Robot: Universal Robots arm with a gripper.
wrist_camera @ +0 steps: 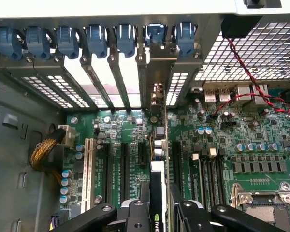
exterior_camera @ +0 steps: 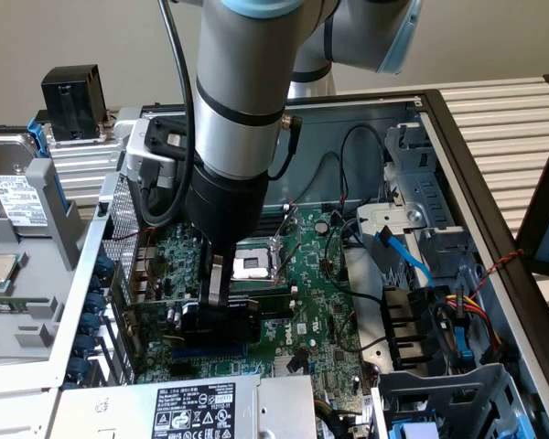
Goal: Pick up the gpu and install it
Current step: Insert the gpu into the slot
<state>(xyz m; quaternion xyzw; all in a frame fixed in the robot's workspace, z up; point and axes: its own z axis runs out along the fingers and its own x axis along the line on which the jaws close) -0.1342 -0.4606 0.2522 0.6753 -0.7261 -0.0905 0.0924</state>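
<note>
The gpu (exterior_camera: 221,322) stands upright on its edge above the large green motherboard (exterior_camera: 320,302), at the expansion slots near the case's rear wall. My gripper (exterior_camera: 218,297) comes down on it from above and is shut on it. In the wrist view the gpu (wrist_camera: 157,186) appears edge-on between two black fingers (wrist_camera: 144,195), with its silver bracket end reaching up to the rear slot opening (wrist_camera: 157,63). The card's lower edge is hidden, so I cannot tell whether it sits fully in the slot.
The CPU socket (exterior_camera: 253,265) lies just beyond the card. A power supply (exterior_camera: 192,407) bounds the near side. Drive cage (exterior_camera: 412,183) and blue cable (exterior_camera: 407,256) fill the exterior view's right. Blue slot clips (wrist_camera: 96,38) and a red-black wire (wrist_camera: 241,63) line the rear wall.
</note>
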